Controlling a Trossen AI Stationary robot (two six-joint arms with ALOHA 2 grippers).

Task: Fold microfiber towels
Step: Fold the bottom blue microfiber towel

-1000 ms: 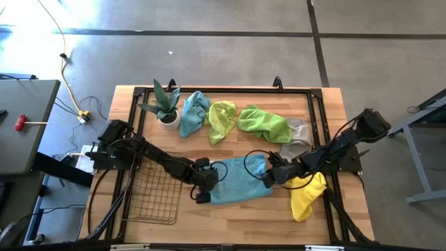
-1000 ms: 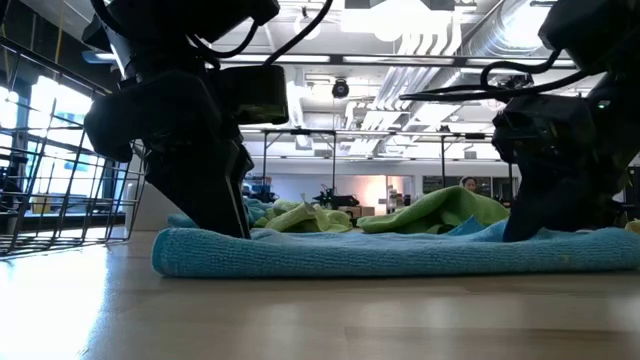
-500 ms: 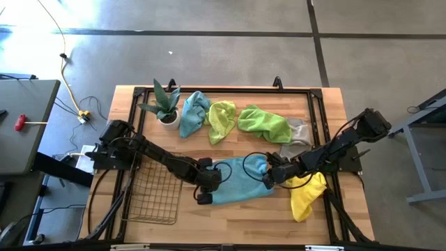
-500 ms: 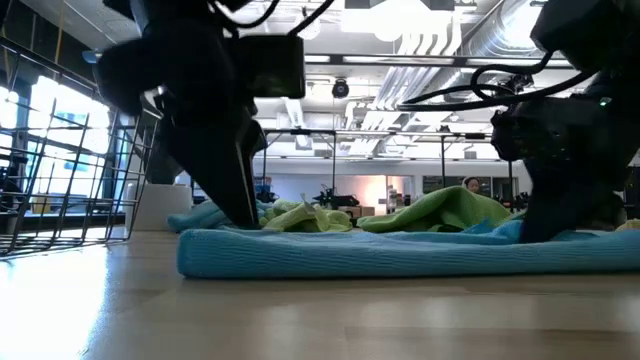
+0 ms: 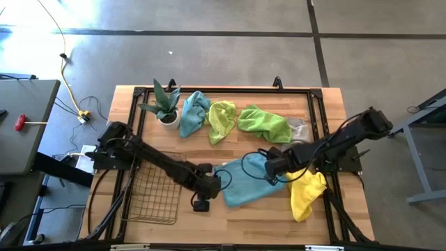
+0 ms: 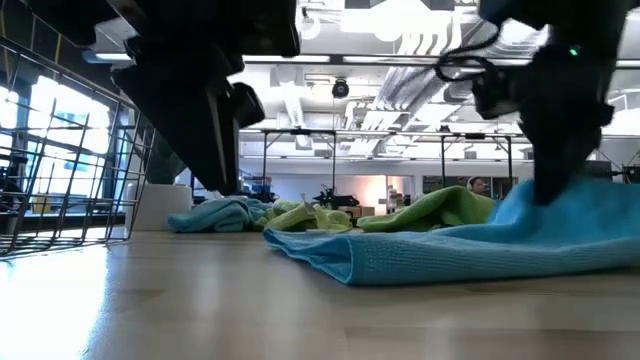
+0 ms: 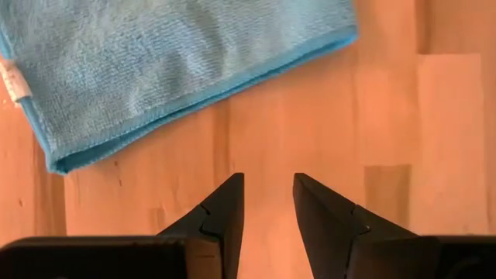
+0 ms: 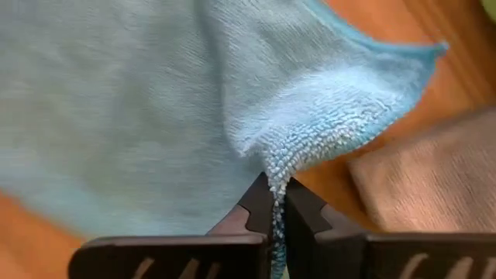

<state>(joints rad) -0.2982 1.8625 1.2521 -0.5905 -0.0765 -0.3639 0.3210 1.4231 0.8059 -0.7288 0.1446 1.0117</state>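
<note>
A teal towel [image 5: 244, 183] lies spread near the table's middle; it also shows in the low view [image 6: 450, 250]. My right gripper [image 5: 269, 167] is shut on its right end and holds that end above the wood. My left gripper [image 5: 201, 201] is open over bare wood just left of the towel, touching nothing; in its wrist view [image 7: 267, 180] the towel's corner [image 7: 58, 159] lies ahead of the fingers. A yellow towel [image 5: 306, 195] lies under my right arm. Teal [image 5: 194, 111], lime [image 5: 223, 120], green [image 5: 263, 124] and grey [image 5: 298, 132] towels lie crumpled at the back. My right gripper pinches a bunched fold of the teal towel [image 8: 273, 167] between its two fingers, close to the towel's right corner [image 8: 430, 53]. The fingers point down and slant from the table's right. That end is lifted, and the towel slopes down to its left end [image 6: 330, 255] on the table.
A potted plant [image 5: 164, 104] stands at the back left. A dark wire-mesh basket [image 5: 153, 199] lies at the near left, beside my left arm. A black frame [image 5: 317, 104] runs around the tabletop. Bare wood shows along the near edge.
My right gripper has risen and gone a little toward the table's right and far edge with the towel's right end, which has lifted. My left gripper has come off the towel's left end and drawn toward the near edge. The towel's left end has slid right and turned askew.
</note>
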